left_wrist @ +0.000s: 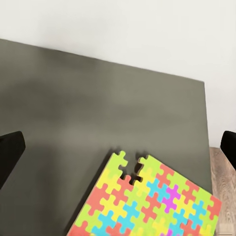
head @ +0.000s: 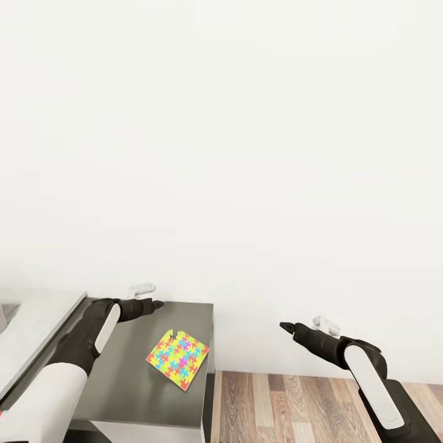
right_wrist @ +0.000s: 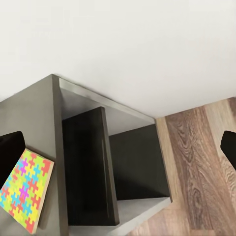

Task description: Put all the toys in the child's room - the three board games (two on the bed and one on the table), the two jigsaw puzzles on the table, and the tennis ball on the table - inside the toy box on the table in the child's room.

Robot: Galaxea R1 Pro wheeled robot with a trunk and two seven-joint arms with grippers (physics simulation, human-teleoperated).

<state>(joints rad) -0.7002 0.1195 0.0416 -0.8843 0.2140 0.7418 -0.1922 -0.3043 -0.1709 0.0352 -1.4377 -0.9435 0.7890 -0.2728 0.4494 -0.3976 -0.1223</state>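
A plain white wall stands behind the dark grey flat-topped desk, on which one thin multicoloured jigsaw puzzle lies flat near the right edge, with the open, empty left hand above the desk's far edge and the open, empty right hand over the wood-plank floor.

One jigsaw puzzle shows, a flat square of yellow, pink, blue and green interlocking pieces, lying at the lower left of the head view on the dark grey unit; that unit is one, with two open compartments visible on its side in the right wrist view. Two arms reach in from the bottom of the head view, so two grippers: the left gripper at lower left, the right gripper at lower right. One white wall and one wood-plank floor complete the count.
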